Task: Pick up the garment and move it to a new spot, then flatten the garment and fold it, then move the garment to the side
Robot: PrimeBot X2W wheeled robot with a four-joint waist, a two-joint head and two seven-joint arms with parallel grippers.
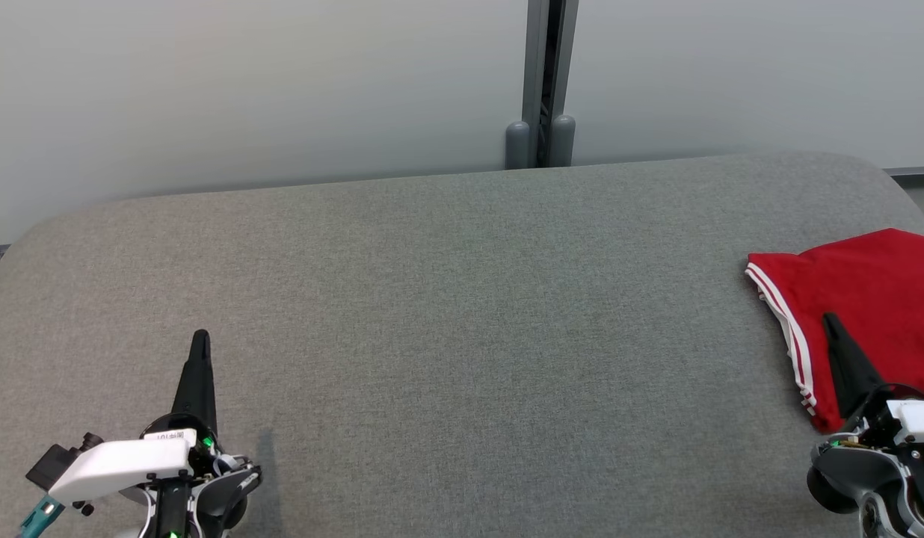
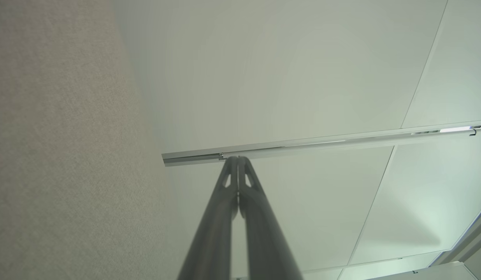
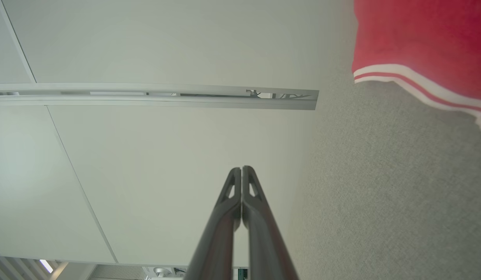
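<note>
Left gripper [image 1: 200,338] and right gripper [image 1: 830,321] are closed, empty; red garment [image 1: 881,276] lies at the tabletop's [image 1: 462,299] right edge.

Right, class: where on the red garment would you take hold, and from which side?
I'd take the red garment by its white-striped edge, coming in from the bare grey surface on its left. That edge lies exposed there, near the right gripper, whose fingers are shut and would need opening.

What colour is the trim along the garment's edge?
White trim with a thin red stripe, on a red garment; clearest in the right wrist view.
</note>
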